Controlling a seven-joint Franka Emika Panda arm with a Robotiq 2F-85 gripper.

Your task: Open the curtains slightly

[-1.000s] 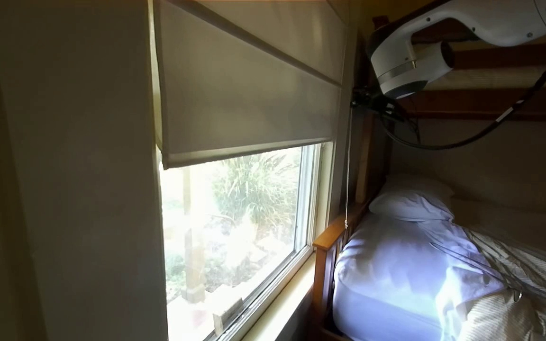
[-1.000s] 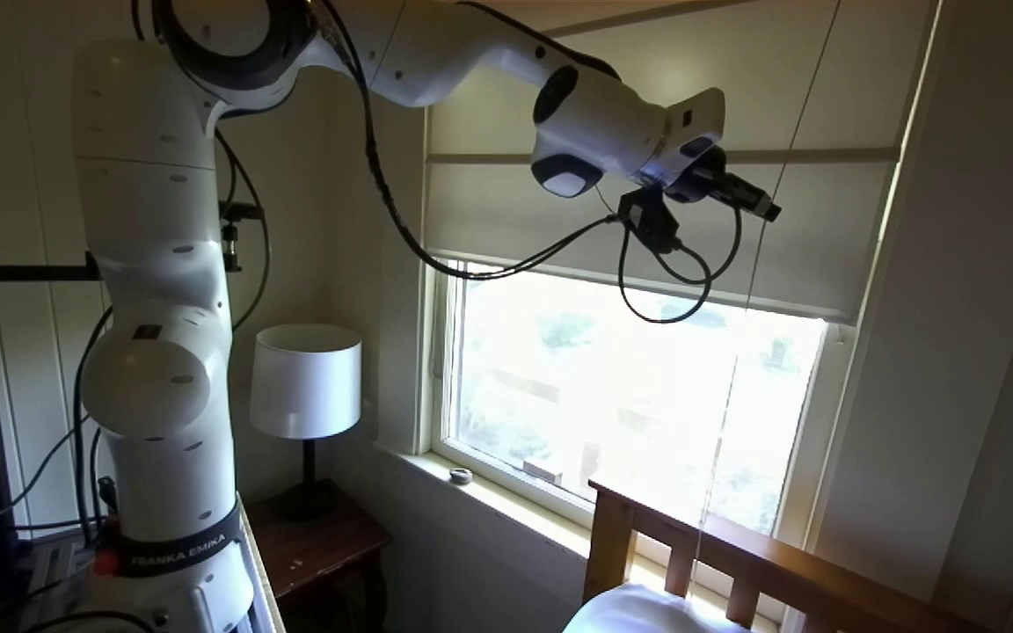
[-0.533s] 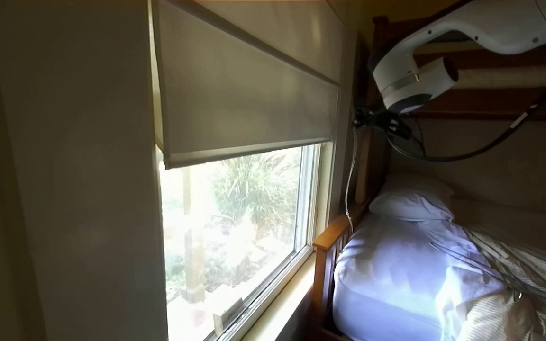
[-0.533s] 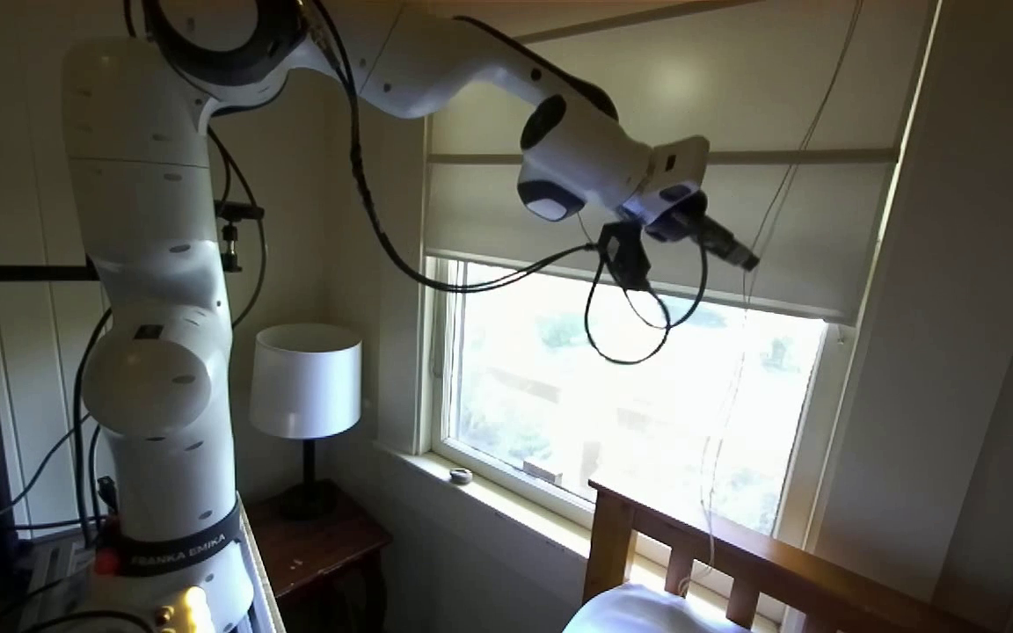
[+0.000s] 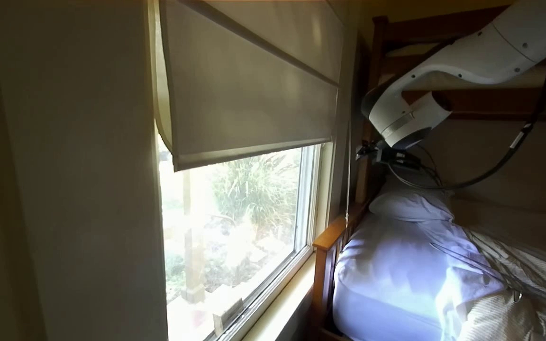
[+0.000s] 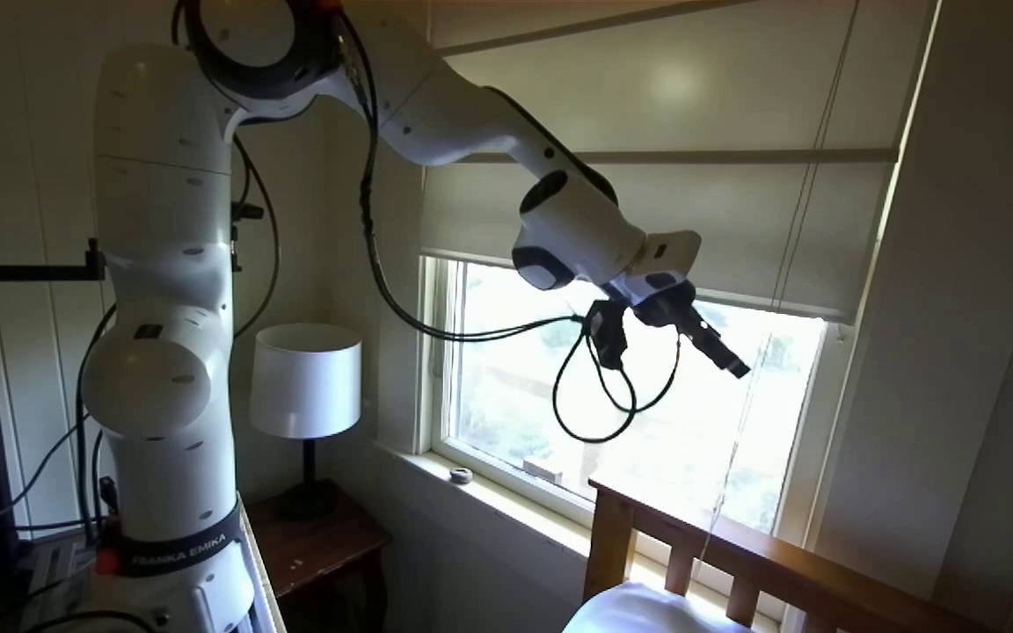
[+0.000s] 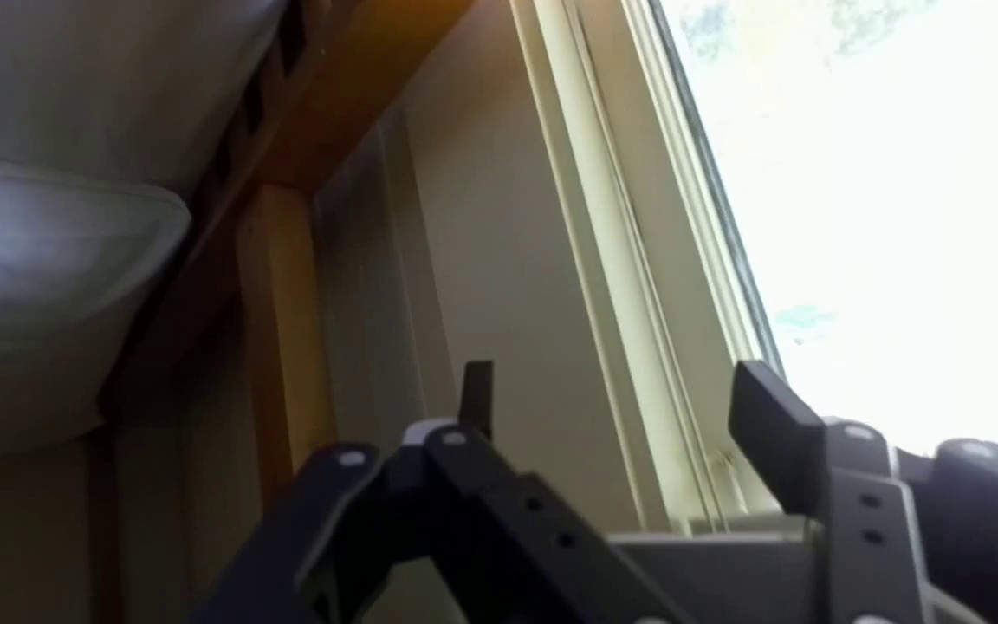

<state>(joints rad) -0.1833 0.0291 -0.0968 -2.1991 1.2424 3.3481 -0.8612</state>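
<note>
The curtains are a beige window shade (image 5: 249,94) with straight folds, lowered over the upper part of the window; its hem (image 6: 823,308) hangs above bright glass. Beside it a thin pull cord (image 5: 348,184) drops toward the bed rail, seen as two close strands (image 6: 798,211) in an exterior view. My gripper (image 6: 739,369) points down and out, below hem level. In the wrist view the gripper (image 7: 610,381) is open, its fingertips (image 7: 476,390) wide apart with nothing held between them. The cord runs close by the fingertips; whether it touches them I cannot tell.
A wooden bed rail (image 6: 788,563) stands under the window, with a pillow (image 5: 410,206) and white bedding (image 5: 391,274) beyond. A lamp (image 6: 306,378) sits on a small wooden table (image 6: 322,536) by the arm's base. Loose cables (image 6: 594,435) loop below the wrist.
My gripper has moved down and opened from shut. The cord bowed slack half a second ago and now hangs nearly straight. The shade's near bottom corner has swung slightly outward.
</note>
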